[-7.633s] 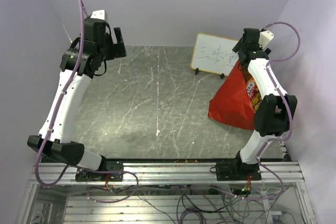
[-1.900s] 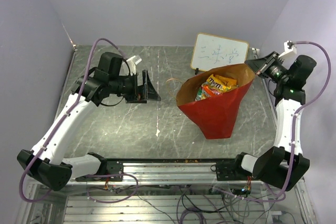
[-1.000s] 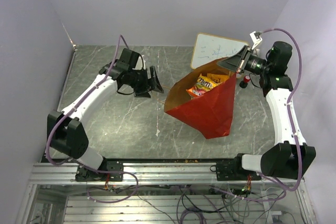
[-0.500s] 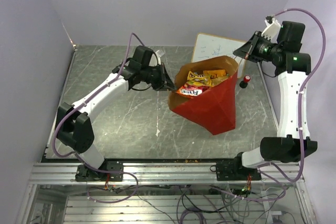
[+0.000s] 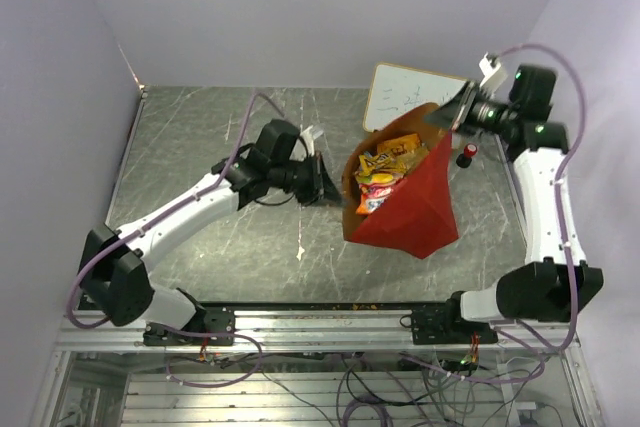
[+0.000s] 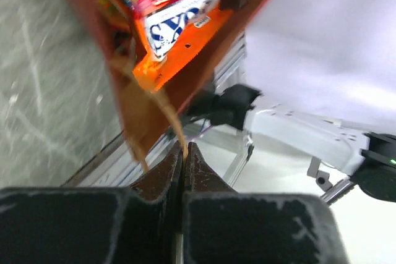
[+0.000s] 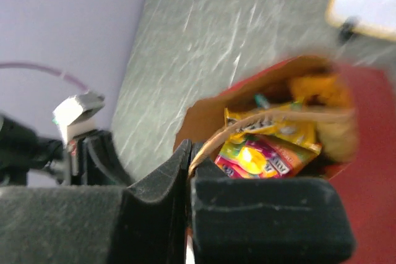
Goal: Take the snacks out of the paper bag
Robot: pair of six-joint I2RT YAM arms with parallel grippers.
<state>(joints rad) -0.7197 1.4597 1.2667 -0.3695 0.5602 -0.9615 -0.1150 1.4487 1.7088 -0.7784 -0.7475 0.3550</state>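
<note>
The red paper bag (image 5: 410, 212) hangs between my two grippers, its mouth tipped toward the left. Snacks (image 5: 383, 172) in yellow, orange and pink foil packets lie inside it at the opening. My left gripper (image 5: 328, 187) is at the bag's left rim, shut on a thin cord handle (image 6: 170, 115) that runs into its jaws (image 6: 184, 150). My right gripper (image 5: 447, 119) holds the far rim high, shut (image 7: 190, 153) on the other cord handle (image 7: 247, 125). In the right wrist view a yellow packet (image 7: 278, 128) lies over a pink-orange one (image 7: 266, 156).
A small whiteboard (image 5: 405, 97) stands at the back, just behind the bag. A red-capped marker (image 5: 468, 154) stands on the table right of the bag. The grey table (image 5: 200, 147) is walled at the left, back and right.
My left gripper went from open to shut on the cord handle and shifted right and nearer. The bag's mouth has narrowed and swung toward the left; the right gripper rose.
</note>
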